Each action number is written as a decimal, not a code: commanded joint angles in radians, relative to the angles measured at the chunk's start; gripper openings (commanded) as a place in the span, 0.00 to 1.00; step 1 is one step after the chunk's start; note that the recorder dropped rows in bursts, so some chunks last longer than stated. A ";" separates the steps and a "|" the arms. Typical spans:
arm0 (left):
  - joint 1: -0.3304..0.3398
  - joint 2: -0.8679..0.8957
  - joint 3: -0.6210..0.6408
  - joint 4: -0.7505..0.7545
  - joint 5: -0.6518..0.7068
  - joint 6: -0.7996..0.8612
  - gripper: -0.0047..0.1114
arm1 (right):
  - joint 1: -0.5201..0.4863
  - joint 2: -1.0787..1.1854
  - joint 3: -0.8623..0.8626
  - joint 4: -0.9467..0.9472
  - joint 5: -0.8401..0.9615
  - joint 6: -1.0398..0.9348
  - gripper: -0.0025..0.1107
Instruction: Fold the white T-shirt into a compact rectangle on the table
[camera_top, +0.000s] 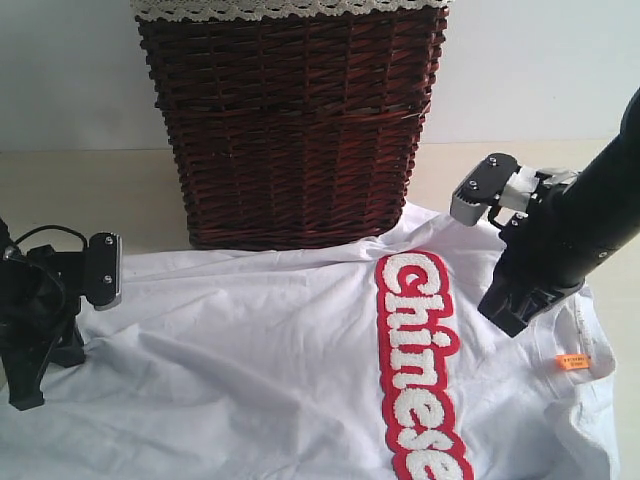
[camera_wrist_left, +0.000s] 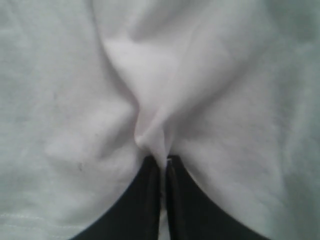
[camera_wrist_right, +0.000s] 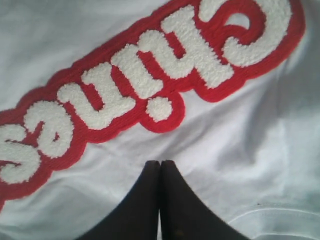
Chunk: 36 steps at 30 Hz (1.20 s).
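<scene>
Left gripper (camera_wrist_left: 164, 159): jaws clamped on a raised pinch of the white T-shirt (camera_top: 250, 370), near its left edge in the exterior view. Right gripper (camera_wrist_right: 160, 162): jaws pressed together, tips in the air above the cloth just beside the red-and-white lettering (camera_top: 420, 370); whether fabric lies between them cannot be told. The shirt lies spread and wrinkled on the table (camera_top: 80, 190), its far edge just in front of the wicker basket (camera_top: 290, 130). An orange tag (camera_top: 573, 361) shows near the shirt's right edge.
</scene>
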 joint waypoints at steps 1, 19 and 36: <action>0.002 -0.009 0.004 -0.018 -0.013 -0.012 0.04 | -0.004 -0.006 -0.024 -0.035 0.068 0.030 0.02; 0.002 -0.009 0.004 -0.023 -0.017 -0.012 0.04 | -0.004 -0.015 -0.050 -0.108 0.340 -0.383 0.02; 0.002 -0.009 0.004 -0.034 -0.021 -0.012 0.04 | -0.004 -0.018 -0.050 0.035 0.346 -0.355 0.02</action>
